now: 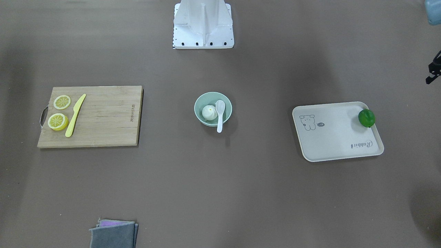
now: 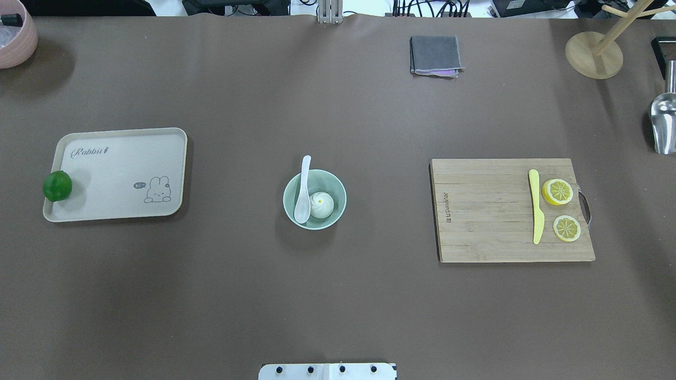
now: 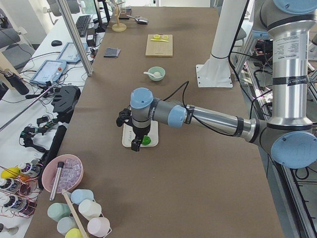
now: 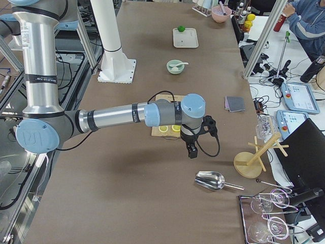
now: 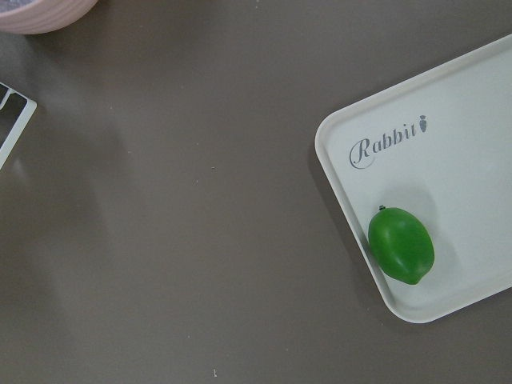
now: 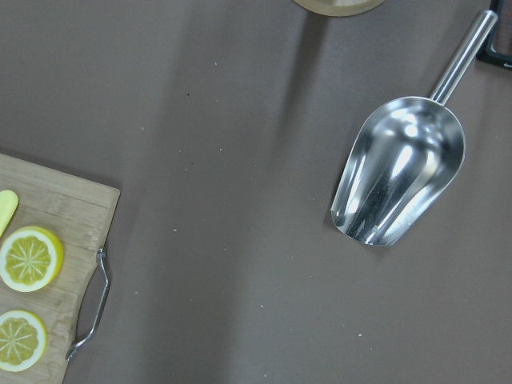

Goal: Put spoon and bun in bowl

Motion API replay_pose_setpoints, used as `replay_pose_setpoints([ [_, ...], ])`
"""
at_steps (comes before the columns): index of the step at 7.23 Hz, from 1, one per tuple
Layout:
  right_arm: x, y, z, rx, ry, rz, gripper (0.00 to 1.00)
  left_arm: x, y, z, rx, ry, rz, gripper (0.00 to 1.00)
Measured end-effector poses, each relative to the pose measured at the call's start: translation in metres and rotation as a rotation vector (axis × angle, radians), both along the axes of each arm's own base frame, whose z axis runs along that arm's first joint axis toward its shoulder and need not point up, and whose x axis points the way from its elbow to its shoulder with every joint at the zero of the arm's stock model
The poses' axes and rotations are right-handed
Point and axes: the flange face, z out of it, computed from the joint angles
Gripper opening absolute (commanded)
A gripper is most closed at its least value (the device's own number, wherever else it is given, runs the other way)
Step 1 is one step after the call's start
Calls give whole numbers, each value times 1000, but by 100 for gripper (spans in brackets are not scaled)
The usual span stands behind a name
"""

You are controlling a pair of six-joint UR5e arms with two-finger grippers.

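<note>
Mid-table bowl (image 2: 334, 183) sat with wide bare table (image 2: 237, 290) on all sides. Cream tray (image 2: 121, 169) well apart toward robot's left, cutting board (image 2: 486, 211) well apart toward its right, folded cloth (image 2: 434, 54) near far edge. Inside bowl, bun (image 2: 321, 205) and spoon (image 2: 303, 184) took most room; spoon handle jutted over far rim. Straight-down access to bowl open

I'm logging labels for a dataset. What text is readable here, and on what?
"Rabbit", followed by a tiny carrot: on the tray.
"hi", in a bubble by the tray's rabbit drawing: barely legible.
Brand mark on the cutting board: too blurred to read.
Print on the left arm and right arm: too small.
</note>
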Motion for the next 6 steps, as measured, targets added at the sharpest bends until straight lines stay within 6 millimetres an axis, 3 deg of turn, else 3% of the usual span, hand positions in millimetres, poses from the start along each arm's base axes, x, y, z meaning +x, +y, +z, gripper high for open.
replay_pose_setpoints([
  [2, 0, 2, 0, -6, -1, 7, 100, -24, 8, 15, -32, 0, -47, 98],
  [4, 0, 9, -15, 13, -2, 20, 100, -53, 16, 32, -65, -2, -107, 98],
  [6, 0, 17, -12, -4, -14, 26, 100, -69, 20, 36, -68, -1, -138, 98],
])
